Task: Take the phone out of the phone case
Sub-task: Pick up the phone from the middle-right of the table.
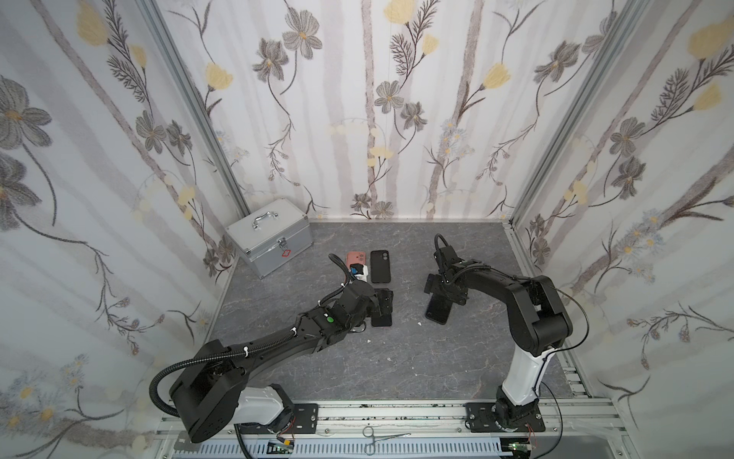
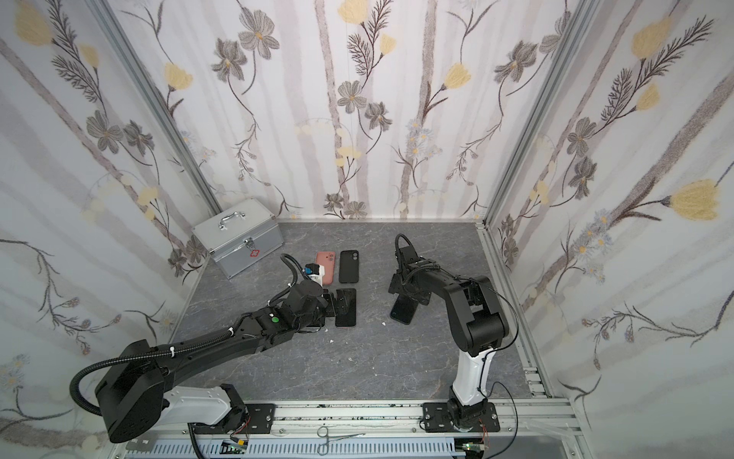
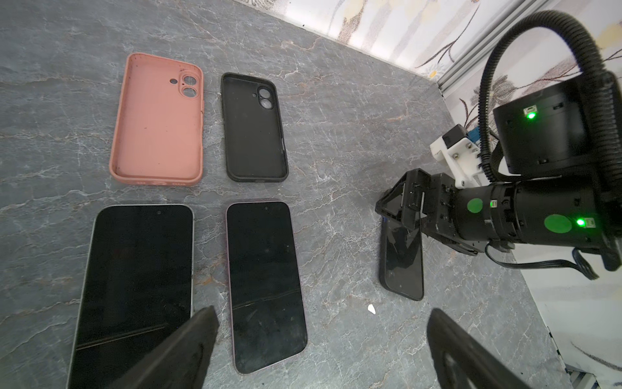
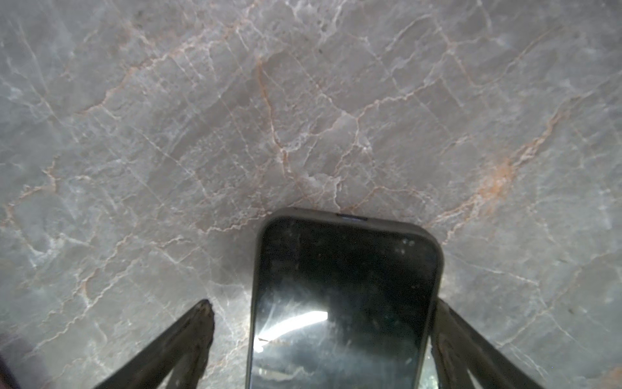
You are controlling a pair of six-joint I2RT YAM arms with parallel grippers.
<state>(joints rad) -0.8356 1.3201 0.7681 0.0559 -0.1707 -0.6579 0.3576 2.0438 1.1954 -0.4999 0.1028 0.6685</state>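
Note:
A phone with a dark screen lies face up on the table inside a dark phone case, right of centre in both top views. My right gripper is low over its far end and open, straddling it across its width. One finger is against the case's edge; the other stands apart from it. My left gripper is open and holds nothing, hovering above two bare phones near the table's middle.
An empty pink case and an empty black case lie side by side beyond the bare phones. A silver metal box stands at the back left corner. Small white scraps dot the marble table. Forceps rest on the front rail.

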